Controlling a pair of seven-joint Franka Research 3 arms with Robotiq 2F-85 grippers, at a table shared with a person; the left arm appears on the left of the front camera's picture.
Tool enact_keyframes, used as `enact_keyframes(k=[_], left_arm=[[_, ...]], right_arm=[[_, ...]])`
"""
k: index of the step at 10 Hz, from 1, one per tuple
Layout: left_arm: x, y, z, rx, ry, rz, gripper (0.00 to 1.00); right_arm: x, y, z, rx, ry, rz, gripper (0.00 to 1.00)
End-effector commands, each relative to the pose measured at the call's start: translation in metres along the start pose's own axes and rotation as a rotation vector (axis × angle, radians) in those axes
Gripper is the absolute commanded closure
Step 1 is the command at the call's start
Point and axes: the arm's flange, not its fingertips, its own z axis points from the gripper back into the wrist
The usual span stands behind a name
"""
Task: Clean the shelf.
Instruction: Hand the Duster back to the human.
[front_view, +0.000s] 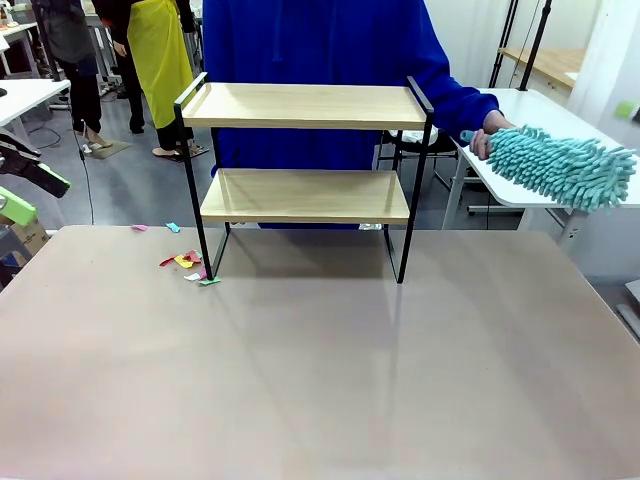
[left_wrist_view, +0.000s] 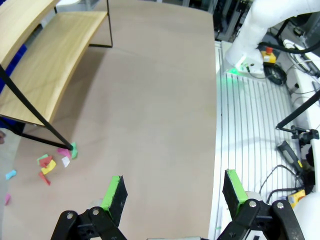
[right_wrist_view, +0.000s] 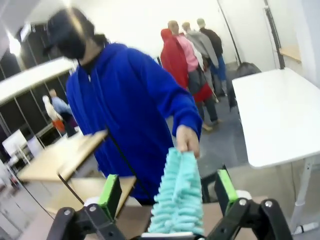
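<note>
Wooden two-tier shelf (front_view: 305, 195), fluffy teal duster (front_view: 560, 167)

Light wooden boards in a thin black frame on the shelf (front_view: 305, 106). Plain beige-grey over the table (front_view: 320, 380). Scattered paper scraps (front_view: 188, 262) in red, yellow, pink, white, green and pale blue. Shaggy teal for the duster (front_view: 562, 167), with a light blue handle end. Solid royal blue on the person's hoodie (front_view: 320, 50). Black with bright green pads on the left pincer (left_wrist_view: 172, 192); same black and green on the right pincer (right_wrist_view: 167, 192). Glossy white on the far robot arm (left_wrist_view: 260, 25). White for the side table (front_view: 545, 115).
</note>
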Motion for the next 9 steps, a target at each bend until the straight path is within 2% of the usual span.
enact_keyframes(k=[1,4,9], left_arm=[[0.002,-0.001,0.000,-0.006,-0.031,-0.008,0.00],[0.002,-0.001,0.000,-0.006,-0.031,-0.008,0.00],[0.002,-0.001,0.000,-0.006,-0.031,-0.008,0.00]], right_arm=[[0.027,-0.017,0.025,0.041,-0.094,-0.143,0.00],[0.039,-0.039,0.054,0.058,-0.185,-0.245,0.00],[0.043,-0.035,0.052,0.038,-0.184,-0.208,0.00]])
